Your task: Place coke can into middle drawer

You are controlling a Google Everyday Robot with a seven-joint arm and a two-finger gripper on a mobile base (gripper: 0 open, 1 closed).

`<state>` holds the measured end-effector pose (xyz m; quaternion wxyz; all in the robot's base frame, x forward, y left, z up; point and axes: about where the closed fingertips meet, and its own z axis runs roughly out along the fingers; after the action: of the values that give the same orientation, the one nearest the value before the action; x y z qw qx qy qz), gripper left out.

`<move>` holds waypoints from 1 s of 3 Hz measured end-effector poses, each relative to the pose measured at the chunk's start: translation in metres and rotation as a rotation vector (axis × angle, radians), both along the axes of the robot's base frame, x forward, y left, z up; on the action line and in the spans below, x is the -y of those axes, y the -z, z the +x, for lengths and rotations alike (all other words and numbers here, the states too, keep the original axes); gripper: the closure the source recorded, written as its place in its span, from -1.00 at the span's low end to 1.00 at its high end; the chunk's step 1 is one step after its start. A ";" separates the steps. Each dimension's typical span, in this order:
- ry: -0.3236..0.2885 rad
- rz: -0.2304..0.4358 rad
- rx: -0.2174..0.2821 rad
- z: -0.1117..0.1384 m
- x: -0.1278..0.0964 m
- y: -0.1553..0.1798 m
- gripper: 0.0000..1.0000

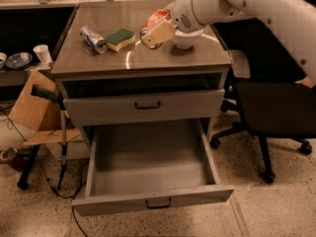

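- Above the far-right part of the tabletop (148,60), the coke can (156,18) is hanging tilted in the end effector (153,31). Its silver end is pointing down and to the left, and it appears to be clear of the surface.
- The end effector is pinching the can across its body, with one beige finger (160,32) lying over the near side. That hold is likely keeping the can from rolling while it is being carried.
- Just right of the can, a white bowl (186,39) is sitting under the wrist. To the left, a green sponge (120,36) and a silver can (94,38) are lying well apart from the grasp.
- Below, the middle drawer (113,205) is standing pulled out toward the near side, its cavity facing up and ready to receive the can.
- The upper drawer front (187,105) is sitting shut, so the can is probably needing to come out past the tabletop's near edge before being lowered.
- A black chair (276,107) is standing to the right of the cabinet, apart from the open drawer.
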<state>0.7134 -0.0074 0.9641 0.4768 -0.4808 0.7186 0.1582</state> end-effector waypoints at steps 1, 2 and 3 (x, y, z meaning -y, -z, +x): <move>0.010 -0.008 -0.015 -0.053 0.012 -0.008 1.00; 0.004 0.001 -0.083 -0.095 0.022 0.021 1.00; 0.010 0.047 -0.224 -0.126 0.023 0.107 1.00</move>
<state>0.5876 -0.0308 0.8568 0.4053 -0.4453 0.7660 0.2253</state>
